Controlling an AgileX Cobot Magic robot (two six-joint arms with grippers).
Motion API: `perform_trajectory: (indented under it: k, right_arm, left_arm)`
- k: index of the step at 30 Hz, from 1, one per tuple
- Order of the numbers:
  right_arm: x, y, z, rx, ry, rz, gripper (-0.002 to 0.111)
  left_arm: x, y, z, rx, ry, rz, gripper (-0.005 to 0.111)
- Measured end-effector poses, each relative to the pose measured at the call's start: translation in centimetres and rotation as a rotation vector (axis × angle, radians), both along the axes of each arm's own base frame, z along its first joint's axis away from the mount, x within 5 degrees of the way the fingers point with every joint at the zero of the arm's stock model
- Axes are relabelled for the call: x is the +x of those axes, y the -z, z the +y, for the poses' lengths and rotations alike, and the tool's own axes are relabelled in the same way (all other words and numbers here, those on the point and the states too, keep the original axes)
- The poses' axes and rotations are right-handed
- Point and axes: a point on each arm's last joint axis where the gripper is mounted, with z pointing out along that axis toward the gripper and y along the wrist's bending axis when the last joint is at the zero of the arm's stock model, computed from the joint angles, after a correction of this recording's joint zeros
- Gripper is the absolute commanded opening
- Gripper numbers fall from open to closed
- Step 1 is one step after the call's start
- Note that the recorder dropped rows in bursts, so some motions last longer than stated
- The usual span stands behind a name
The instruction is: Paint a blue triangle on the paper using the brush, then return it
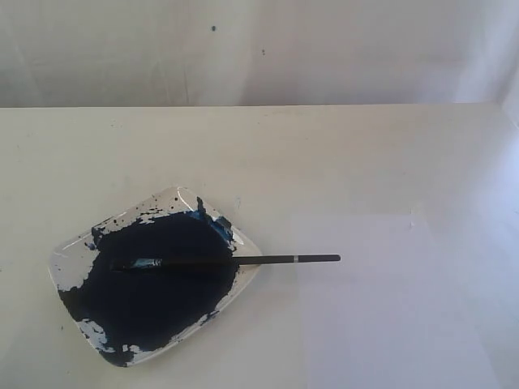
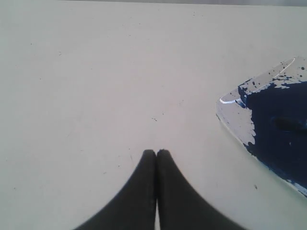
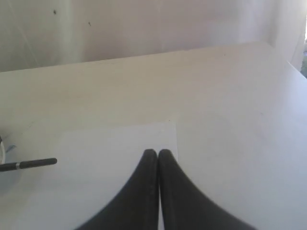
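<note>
**Task item.** The brush (image 1: 243,260) lies flat across the dish (image 1: 63,258). Its stained tip rests in the dark-blue paint pool (image 1: 154,296). Its handle crosses the dish rim on the paper side, and the handle end reaches over the near edge of the paper (image 1: 389,308). Nothing grips the brush.

**Progress.** The paper lies flat on the counter (image 1: 324,154), just beside the dish. Its visible surface is blank, and no blue triangle shows in any view. Judged from this, no step is complete. Picking up the brush, painting the three strokes and returning the brush to the dish are all left to do.

**Right hand.** The right hand (image 3: 157,152) has its two fingers pressed together and holds nothing. Its wrist view places it short of the paper, well away from the sheet's corners in view. The fingertips do not touch the sheet. The brush handle end is in that view, well apart from the fingertips. The fingers need to spread before any pickup.

**Left hand.** The left hand (image 2: 156,152) also has its fingers together and holds nothing. It is over bare counter, with a corner of the dish in view near it but clear of the fingertips.

Neither hand appears in the exterior view.
</note>
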Motion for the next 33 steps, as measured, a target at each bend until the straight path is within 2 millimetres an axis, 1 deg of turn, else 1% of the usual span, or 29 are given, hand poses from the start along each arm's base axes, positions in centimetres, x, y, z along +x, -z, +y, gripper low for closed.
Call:
perform_trajectory:
  k: [5,12,15,17,18,19,22,26,30,33]
  right_arm:
    - [0.2,-1.0,-0.1,0.020,0.010,-0.108,0.000]
    - [0.2,-2.9,-0.3,0.064,0.032,-0.311,0.000]
    - [0.1,-3.5,-0.4,0.170,0.041,-0.357,0.000]
    - [0.1,-3.6,-0.4,0.306,0.045,-0.344,0.000]
    - [0.1,-3.5,-0.4,0.372,0.046,-0.315,0.000]
    - [0.1,-3.4,-0.3,0.382,0.045,-0.267,0.000]
    - [0.7,-4.0,0.1,0.367,0.046,-0.065,0.000]
    - [1.9,-6.0,1.1,0.338,-0.001,0.131,0.000]
    - [3.9,-7.4,3.4,0.298,-0.173,0.315,0.000]
    - [5.9,-7.4,5.7,0.295,-0.328,0.447,0.000]
  left_arm:
    - [0.0,0.0,0.0,0.000,0.000,0.000,0.000]
    - [0.0,0.0,0.0,0.000,0.009,0.000,0.000]
    - [0.0,0.0,0.0,0.000,0.009,0.000,0.000]
    - [0.0,0.0,0.0,0.000,0.009,0.000,0.000]
    - [0.0,0.0,0.0,0.000,0.009,0.000,0.000]
    - [0.0,0.0,0.0,0.000,0.009,0.000,0.000]
    - [0.0,0.0,0.0,0.000,0.009,0.000,0.000]
    - [0.0,0.0,0.0,0.000,0.009,0.000,0.000]
    - [0.0,0.0,0.0,0.000,0.009,0.000,0.000]
    - [0.0,0.0,0.0,0.000,0.009,0.000,0.000]
